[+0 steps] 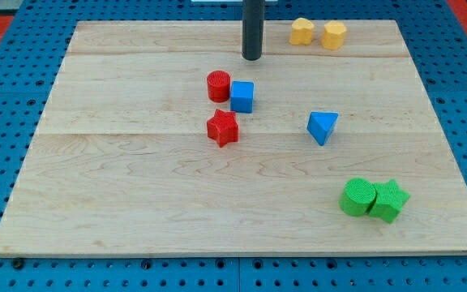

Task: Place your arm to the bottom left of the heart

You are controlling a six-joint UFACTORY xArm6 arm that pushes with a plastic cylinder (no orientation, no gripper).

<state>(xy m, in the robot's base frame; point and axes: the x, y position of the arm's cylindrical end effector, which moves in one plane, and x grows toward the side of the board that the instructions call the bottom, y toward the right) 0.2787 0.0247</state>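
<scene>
The yellow heart [302, 31] lies near the view's top edge of the wooden board [136, 203], right of centre. A yellow hexagon [335, 35] sits just to its right, almost touching it. My tip [252, 58] rests on the board to the left of the heart and a little lower, with a clear gap between them. The rod rises straight up out of the view's top.
A red cylinder [218, 86] and a blue cube [242, 96] touch below my tip. A red star [223, 128] lies under them. A blue triangle [322, 126] is at mid right. A green cylinder [357, 198] and a green star [388, 200] touch at bottom right.
</scene>
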